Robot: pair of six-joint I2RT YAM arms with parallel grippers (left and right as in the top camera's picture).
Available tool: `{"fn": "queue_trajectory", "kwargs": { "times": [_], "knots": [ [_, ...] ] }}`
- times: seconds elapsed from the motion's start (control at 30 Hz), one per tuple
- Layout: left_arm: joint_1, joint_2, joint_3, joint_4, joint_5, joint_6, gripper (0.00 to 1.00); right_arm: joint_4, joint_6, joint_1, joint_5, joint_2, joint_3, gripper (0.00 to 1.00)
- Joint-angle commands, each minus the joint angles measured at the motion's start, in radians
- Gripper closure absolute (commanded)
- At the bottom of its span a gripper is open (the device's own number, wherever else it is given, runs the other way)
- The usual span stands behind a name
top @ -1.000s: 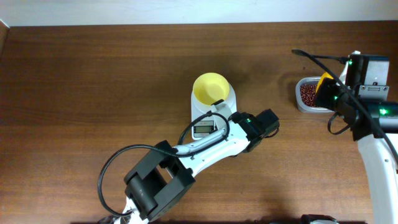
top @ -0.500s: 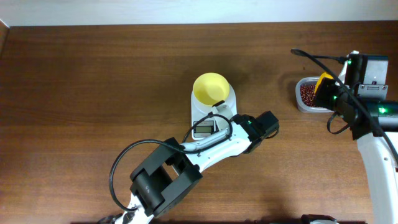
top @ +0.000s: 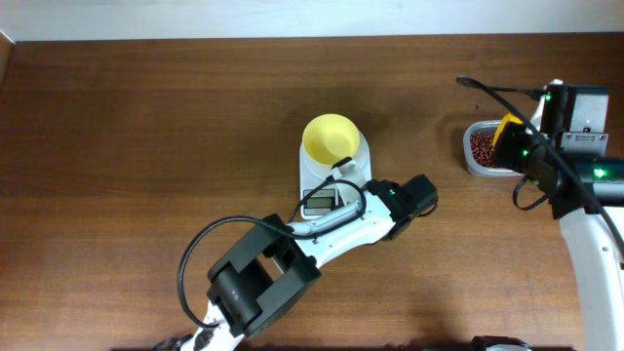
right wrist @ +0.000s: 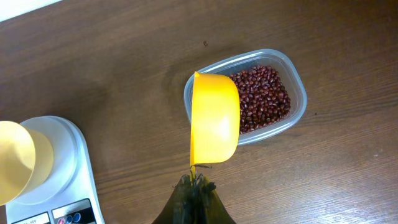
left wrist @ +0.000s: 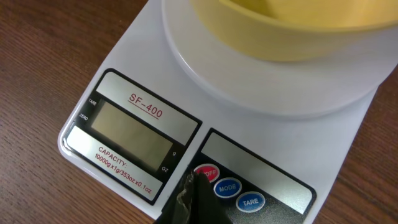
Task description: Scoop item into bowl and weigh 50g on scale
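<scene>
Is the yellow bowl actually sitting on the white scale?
Touching. The left wrist view shows the bowl resting directly on the scale's round white plate, with no gap beneath.

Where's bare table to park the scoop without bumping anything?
Widest bare wood: everything left of the scale and bowl. Also the strip between scale and bean tub. Crowded: the scale's front, crossed by the left arm, and around the tub, where the right fingers hold the scoop.

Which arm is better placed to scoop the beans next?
Right. The right gripper, shut on the yellow scoop, hangs over the tub of beans; the left gripper sits at the scale's buttons.
</scene>
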Motion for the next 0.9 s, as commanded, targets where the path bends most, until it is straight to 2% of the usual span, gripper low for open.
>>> {"fn": "queue_trajectory", "kwargs": {
  "times": [0.0, 0.87],
  "knots": [
    [0.003, 0.021, -0.007, 0.003, -0.026, -0.018, 1.0, 0.0, 0.001, -0.007, -0.005, 0.003, 0.022, 0.96],
    [0.003, 0.056, -0.007, 0.032, -0.075, -0.018, 1.0, -0.016, 0.001, -0.006, -0.006, 0.008, 0.021, 0.96]
  ]
}}
